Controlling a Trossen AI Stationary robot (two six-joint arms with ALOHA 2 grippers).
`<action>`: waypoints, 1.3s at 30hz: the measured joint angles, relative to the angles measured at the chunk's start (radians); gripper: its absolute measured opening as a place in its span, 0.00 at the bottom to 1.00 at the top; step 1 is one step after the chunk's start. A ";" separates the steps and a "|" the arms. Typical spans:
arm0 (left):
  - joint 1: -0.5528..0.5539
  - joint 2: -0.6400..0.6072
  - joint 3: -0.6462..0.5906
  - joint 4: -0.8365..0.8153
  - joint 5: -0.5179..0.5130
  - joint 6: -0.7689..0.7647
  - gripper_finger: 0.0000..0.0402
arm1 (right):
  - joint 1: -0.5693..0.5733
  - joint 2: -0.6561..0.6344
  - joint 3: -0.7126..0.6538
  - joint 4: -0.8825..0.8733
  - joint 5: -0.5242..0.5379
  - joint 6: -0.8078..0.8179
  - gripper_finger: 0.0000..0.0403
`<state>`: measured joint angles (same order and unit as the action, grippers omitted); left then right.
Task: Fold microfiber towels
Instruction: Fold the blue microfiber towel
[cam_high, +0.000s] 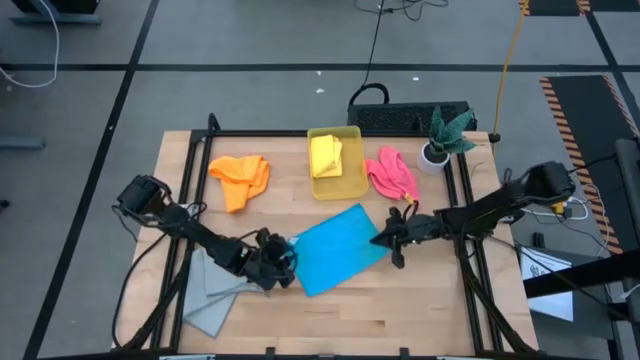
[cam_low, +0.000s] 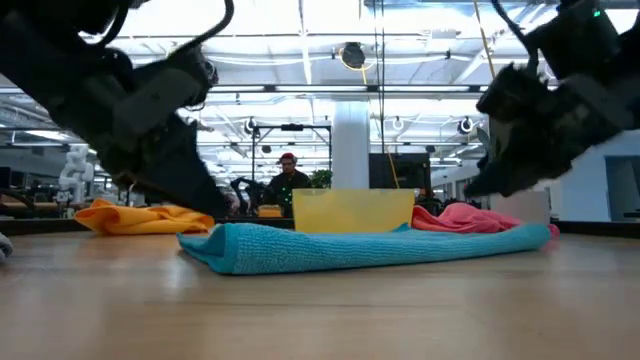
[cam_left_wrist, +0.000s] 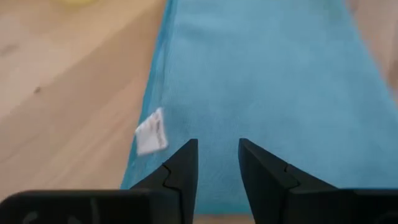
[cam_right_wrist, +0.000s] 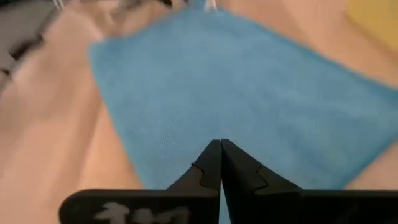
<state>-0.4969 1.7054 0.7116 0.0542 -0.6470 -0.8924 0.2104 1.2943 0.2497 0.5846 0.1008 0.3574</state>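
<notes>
On the worktop (cam_high: 400, 310), the blue towel (cam_high: 335, 248) lies mid-fold between the left hand (cam_high: 284, 262), fingers spread over its edge, and the closed, empty right hand (cam_high: 384, 238); grey (cam_high: 212, 292) looks folded, yellow (cam_high: 327, 155) binned, orange (cam_high: 241, 178) and pink (cam_high: 392, 174) still crumpled.

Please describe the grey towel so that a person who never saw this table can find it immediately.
Look at the wooden table from above and go to the near corner on the left arm's side. There, beside the blue towel and partly under the left gripper, lies the grey towel. It is the only pale grey cloth, and it lies wholly on the table.
</notes>
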 joint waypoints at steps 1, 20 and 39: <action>-0.003 0.000 0.005 0.005 -0.019 0.005 0.29 | 0.005 -0.022 0.000 -0.004 -0.009 0.005 0.00; 0.130 0.013 0.010 -0.050 0.194 0.200 0.29 | 0.049 0.150 0.005 -0.074 0.032 0.082 0.00; -0.026 0.012 0.010 0.345 0.022 0.287 0.29 | 0.101 0.007 0.001 0.145 0.058 0.048 0.00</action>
<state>-0.5226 1.7176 0.7212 0.3987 -0.6249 -0.6053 0.3118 1.3010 0.2508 0.7291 0.1584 0.4058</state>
